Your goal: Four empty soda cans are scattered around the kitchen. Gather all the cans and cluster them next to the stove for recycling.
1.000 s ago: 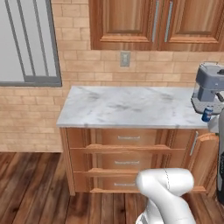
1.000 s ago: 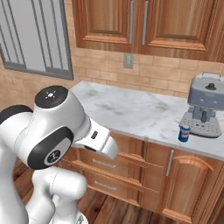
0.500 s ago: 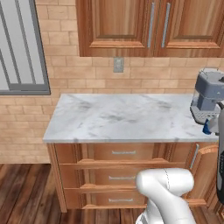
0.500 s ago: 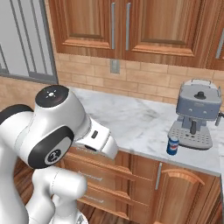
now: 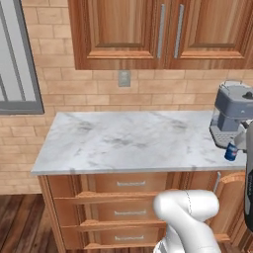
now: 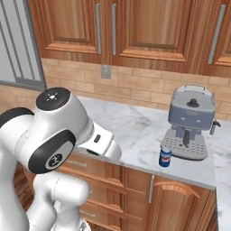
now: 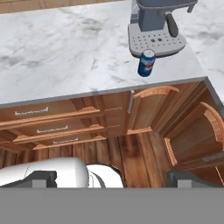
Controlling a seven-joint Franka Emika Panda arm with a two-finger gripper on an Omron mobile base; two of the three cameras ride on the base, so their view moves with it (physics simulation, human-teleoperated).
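The blue soda can (image 7: pixel 146 62) stands upright on the marble counter (image 5: pixel 123 141), near its front edge, just at seven o'clock of the grey coffee machine (image 6: pixel 189 122). The gripper (image 7: pixel 111 179) hangs wide open and empty. An empty can is likely light, thin-walled and slippery; grip it gently around mid-body.

So both base cams sit behind the arm, looking forward and down at the marble counter (image 5: pixel 128 141) under the wooden wall cabinets (image 5: pixel 163 29). The left one faces it nearly straight on, with the espresso machine (image 5: pixel 232 111) at its right edge. The right one angles across, closer to that machine (image 6: pixel 191 122). The hand cam looks down steeply over the counter edge (image 7: pixel 100 92) and drawers (image 7: pixel 52 124). All three share the blue soda can (image 7: pixel 146 63) beside the machine.
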